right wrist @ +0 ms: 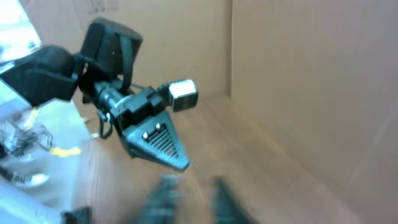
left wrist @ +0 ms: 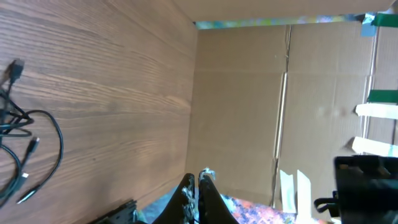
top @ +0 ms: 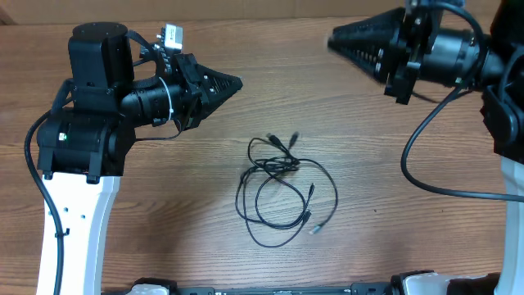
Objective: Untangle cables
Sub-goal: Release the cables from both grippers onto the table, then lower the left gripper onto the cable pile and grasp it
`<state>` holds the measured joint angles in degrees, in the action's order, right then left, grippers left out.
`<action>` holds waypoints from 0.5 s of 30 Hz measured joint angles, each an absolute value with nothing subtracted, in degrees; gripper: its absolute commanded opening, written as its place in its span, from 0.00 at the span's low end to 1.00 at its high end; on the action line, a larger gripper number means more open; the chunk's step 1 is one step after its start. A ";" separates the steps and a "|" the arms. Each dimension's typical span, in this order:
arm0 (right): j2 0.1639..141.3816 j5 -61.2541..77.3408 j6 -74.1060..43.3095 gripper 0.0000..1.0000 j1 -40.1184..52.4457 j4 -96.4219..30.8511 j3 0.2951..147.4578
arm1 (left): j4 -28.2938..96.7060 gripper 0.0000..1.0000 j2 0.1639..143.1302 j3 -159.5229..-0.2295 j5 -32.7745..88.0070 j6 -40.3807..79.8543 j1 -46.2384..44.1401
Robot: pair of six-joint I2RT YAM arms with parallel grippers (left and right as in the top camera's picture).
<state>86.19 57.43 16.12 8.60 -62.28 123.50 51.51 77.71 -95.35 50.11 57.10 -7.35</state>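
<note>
The cables (top: pixel 271 165) lie in a loose tangle of thin black loops on the wooden table (top: pixel 164 221), at the middle, with small plug ends toward the upper and lower right. Part of the cables (left wrist: pixel 61 144) shows at the left edge of the left wrist view. My left gripper (top: pixel 238 82) hovers up and left of the tangle, its point aimed right, shut and empty (left wrist: pixel 200 177). My right gripper (top: pixel 332 39) is at the far upper right, well away from the cables. In the right wrist view my right gripper (right wrist: pixel 194 186) is blurred, its two fingers apart with nothing between them.
A thick black arm wire (top: pixel 426 184) loops over the table on the right. Cardboard walls (left wrist: pixel 280 93) stand beyond the table's edge. The left arm (right wrist: pixel 118 93) faces the right wrist camera. The white arm bases (top: pixel 74 221) flank the table.
</note>
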 measured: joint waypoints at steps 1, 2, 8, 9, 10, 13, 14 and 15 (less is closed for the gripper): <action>86.21 57.17 16.16 1.00 8.60 -63.75 123.50 | 51.48 0.15 77.71 -95.35 50.06 56.77 -7.35; 86.21 56.73 16.56 1.00 8.62 -65.73 123.52 | 51.48 0.21 77.71 -95.37 50.04 56.45 -7.35; 86.21 48.42 18.96 1.00 8.60 -76.23 123.52 | 52.62 0.32 77.71 -95.44 49.80 50.35 -7.35; 86.21 46.76 19.18 1.00 8.62 -77.32 123.52 | 53.08 0.32 77.71 -95.46 49.65 48.29 -7.35; 86.21 44.88 19.31 1.00 8.60 -78.37 123.52 | 53.98 0.32 77.71 -95.48 49.32 46.00 -7.35; 86.21 41.52 19.59 1.00 8.62 -81.03 123.52 | 59.57 0.35 77.71 -95.61 46.11 38.79 -7.40; 86.21 40.84 19.57 1.00 8.60 -81.58 123.52 | 61.91 0.37 77.71 -95.64 44.27 36.73 -7.49; 86.21 40.29 19.57 1.00 8.60 -82.06 123.52 | 64.25 0.39 77.71 -95.61 42.00 34.92 -7.73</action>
